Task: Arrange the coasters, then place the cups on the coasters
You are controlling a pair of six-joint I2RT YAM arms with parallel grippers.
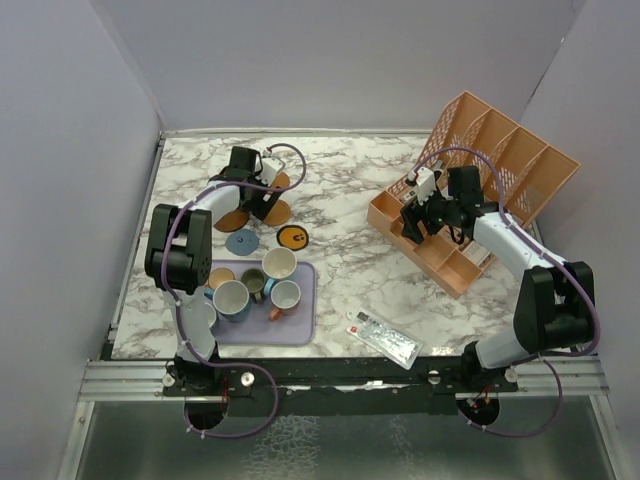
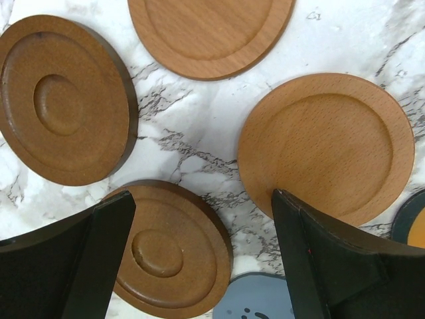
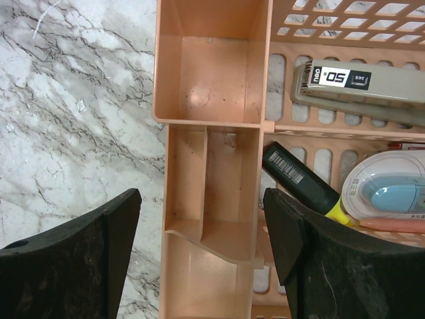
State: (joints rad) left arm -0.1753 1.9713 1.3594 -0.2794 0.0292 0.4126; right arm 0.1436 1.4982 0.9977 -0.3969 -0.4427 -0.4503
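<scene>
Left gripper (image 2: 200, 197): spread, above four wooden coasters (image 2: 325, 146) on counter (image 2: 192, 126); right gripper (image 3: 200, 193): spread, above orange organiser (image 3: 212, 66)

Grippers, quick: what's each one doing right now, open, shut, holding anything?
Left gripper: open, empty, above the coasters.
Right gripper: open, empty, above the orange organiser.

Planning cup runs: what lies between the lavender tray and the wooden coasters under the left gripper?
Top view: the grey-blue coaster and the orange coaster with a black mark lie there.
</scene>
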